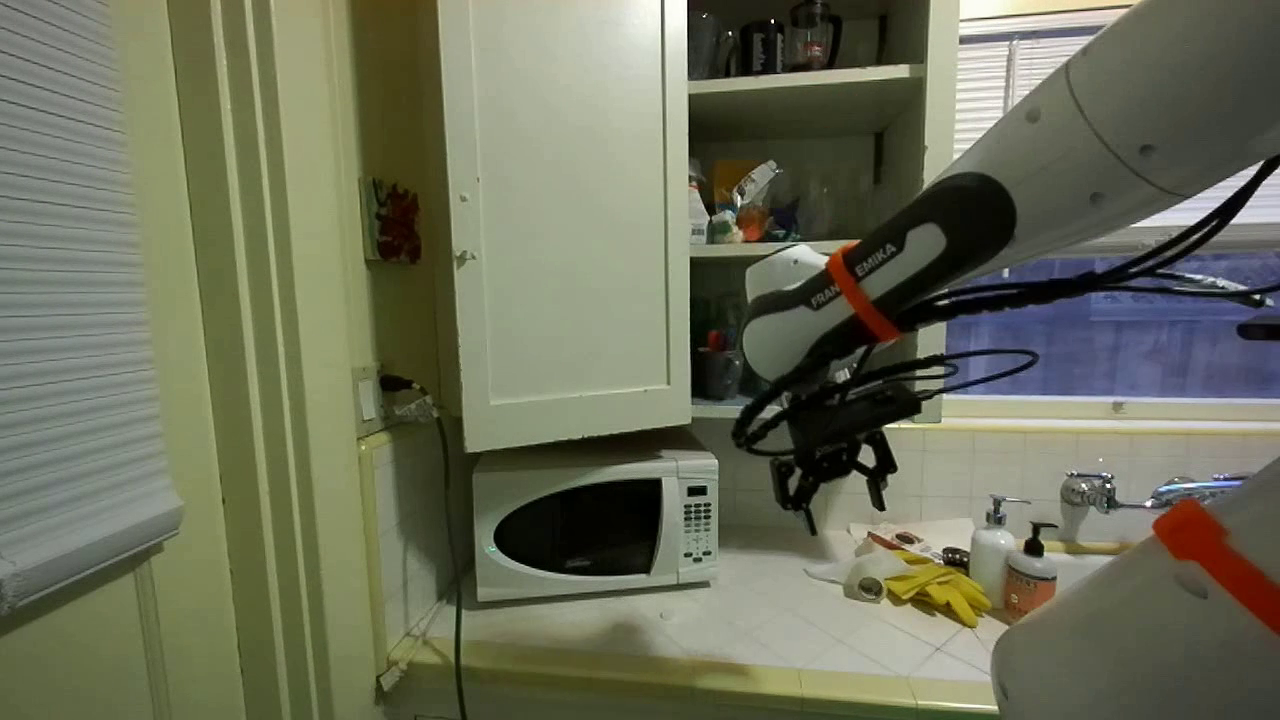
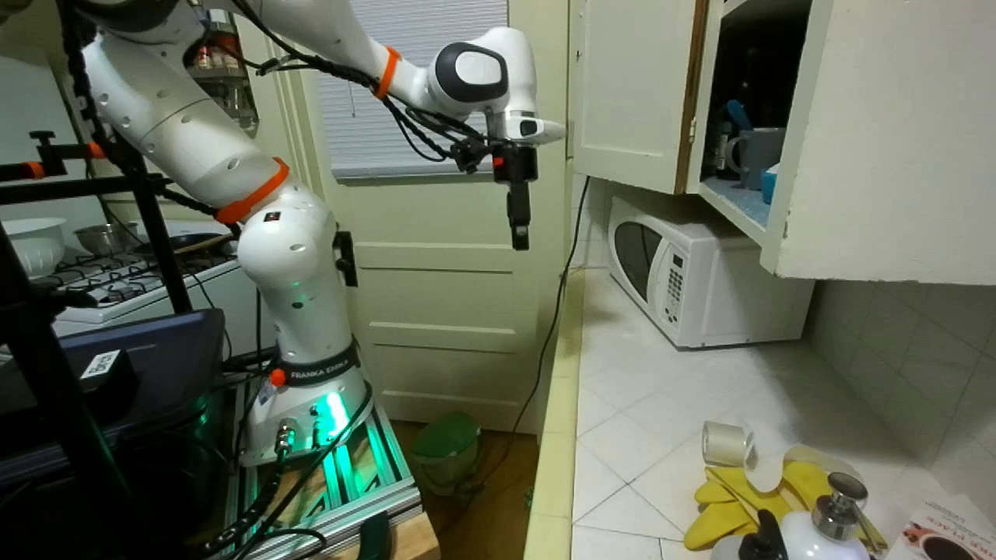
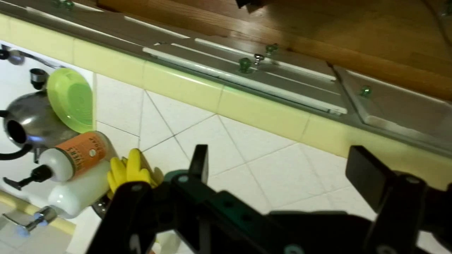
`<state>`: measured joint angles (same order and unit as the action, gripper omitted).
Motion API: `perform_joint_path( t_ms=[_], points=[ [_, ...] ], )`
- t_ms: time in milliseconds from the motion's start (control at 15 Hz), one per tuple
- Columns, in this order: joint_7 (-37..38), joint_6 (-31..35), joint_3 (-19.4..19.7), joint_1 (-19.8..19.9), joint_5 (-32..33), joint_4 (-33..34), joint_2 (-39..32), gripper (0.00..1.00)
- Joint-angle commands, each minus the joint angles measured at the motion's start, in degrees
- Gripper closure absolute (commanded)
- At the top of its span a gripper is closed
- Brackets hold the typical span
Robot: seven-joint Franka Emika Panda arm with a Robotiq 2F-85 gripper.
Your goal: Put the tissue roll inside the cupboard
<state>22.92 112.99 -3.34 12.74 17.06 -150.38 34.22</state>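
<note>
The tissue roll (image 1: 866,580) lies on its side on the white tiled counter, a loose strip trailing from it; it is also visible in an exterior view as a pale roll (image 2: 724,445) beside yellow gloves. My gripper (image 1: 845,512) hangs above the counter, apart from the roll, pointing down. In the wrist view the gripper (image 3: 282,164) is open, with bare tiles seen between its wide-set fingers. The white cupboard (image 1: 575,200) is on the wall behind, its panel door swung out to one side and its shelves exposed, partly covered by the arm.
A white microwave (image 1: 595,520) stands under the cupboard door. Yellow gloves (image 1: 935,585) and two soap bottles (image 1: 1030,575) sit close to the roll. Cups and packets fill the shelves (image 1: 805,85). A kettle (image 3: 33,120) and green bowl (image 3: 72,100) are near the sink.
</note>
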Motion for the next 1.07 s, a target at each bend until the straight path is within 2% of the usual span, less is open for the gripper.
perform_joint_path(
  t_ms=[0,67,200,400,467,667,800,933,1000],
  points=[
    [6.24,4.50,0.42,6.19,10.70,-3.25,-6.94,0.00],
    [2.78,2.14,1.30,2.72,6.44,-2.05,-2.91,0.00],
    [4.64,3.10,1.84,4.69,9.57,-3.05,-5.88,0.00],
    [5.53,3.35,1.78,4.84,10.05,-2.81,-7.30,0.00],
    [3.39,7.04,2.07,5.57,15.02,-4.31,-7.84,0.00],
    [-2.88,14.58,6.66,7.42,24.31,-6.08,-11.85,0.00],
    [-8.42,22.51,11.92,8.56,30.44,-6.90,-16.09,0.00],
    [-14.93,28.42,17.10,9.60,33.44,-4.94,-22.05,0.00],
    [-15.70,29.47,18.60,10.22,34.49,-3.13,-25.59,0.00]
  ],
)
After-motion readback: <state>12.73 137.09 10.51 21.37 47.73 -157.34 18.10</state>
